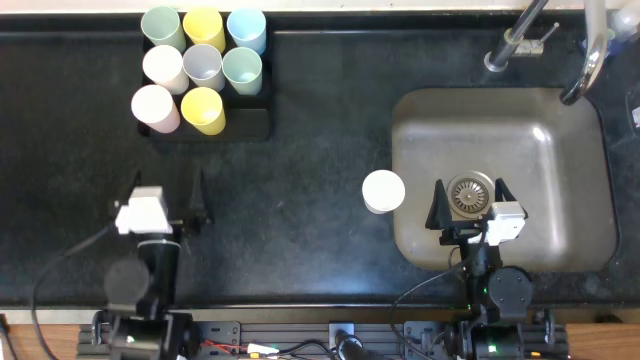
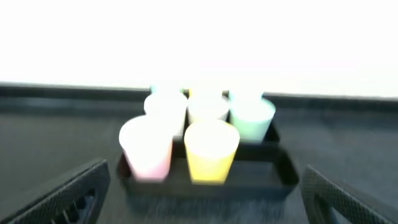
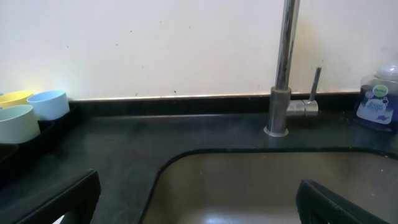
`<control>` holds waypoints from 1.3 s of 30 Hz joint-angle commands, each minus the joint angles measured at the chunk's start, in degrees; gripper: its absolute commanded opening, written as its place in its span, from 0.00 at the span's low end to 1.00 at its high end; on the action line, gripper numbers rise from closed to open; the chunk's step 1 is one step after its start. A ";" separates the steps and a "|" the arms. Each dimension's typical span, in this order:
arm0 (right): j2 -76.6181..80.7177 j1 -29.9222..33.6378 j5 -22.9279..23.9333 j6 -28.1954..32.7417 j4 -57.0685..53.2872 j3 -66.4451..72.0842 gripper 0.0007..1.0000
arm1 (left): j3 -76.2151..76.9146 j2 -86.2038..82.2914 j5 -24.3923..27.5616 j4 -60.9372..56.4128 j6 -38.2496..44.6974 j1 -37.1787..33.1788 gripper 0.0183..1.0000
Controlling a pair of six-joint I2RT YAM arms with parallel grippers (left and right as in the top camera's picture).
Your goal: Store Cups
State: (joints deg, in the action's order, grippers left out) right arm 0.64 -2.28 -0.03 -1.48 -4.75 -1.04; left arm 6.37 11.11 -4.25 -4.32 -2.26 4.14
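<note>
1. The left gripper (image 1: 168,182) has its jaws spread wide with nothing between them. It is over the dark countertop (image 1: 300,170).
2. The right gripper (image 1: 469,188) is just as wide apart and also empty. In the top view it lies over the drain (image 1: 471,197) of the sink (image 1: 420,130).
3. At 9 o'clock from the right gripper, a lone white cup (image 1: 383,191) stands upright on the countertop. It is just beside the sink's rim and clear of the fingers.
4. At 12 o'clock from the left gripper, well apart from it, a black tray (image 1: 252,124) lies near the counter's back edge. In the left wrist view the tray (image 2: 283,177) sits straight ahead between the two fingers.
5. The tray holds eight upright cups (image 1: 203,66) in three rows, coloured green, yellow, blue, white and pink. The back and middle rows have three cups each and the front row has two. Bare tray floor shows at its 5 o'clock corner.
6. At 1 o'clock from the right gripper, behind the sink, stands the faucet (image 3: 283,68). A blue soap bottle (image 3: 377,99) stands near it.
</note>
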 commanded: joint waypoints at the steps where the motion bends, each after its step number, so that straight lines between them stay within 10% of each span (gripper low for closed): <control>1: -0.44 0.07 -0.39 0.20 0.35 0.79 1.00 | -4.04 -7.69 1.84 0.90 2.23 0.07 1.00; 39: -0.44 0.07 -0.39 0.20 0.35 0.76 1.00 | -5.90 -10.95 1.81 8.98 2.25 0.07 1.00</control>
State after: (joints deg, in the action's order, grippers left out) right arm 0.62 -2.28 -0.01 -1.43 -4.71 -1.04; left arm 0.71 0.84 -3.18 4.75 -1.06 4.14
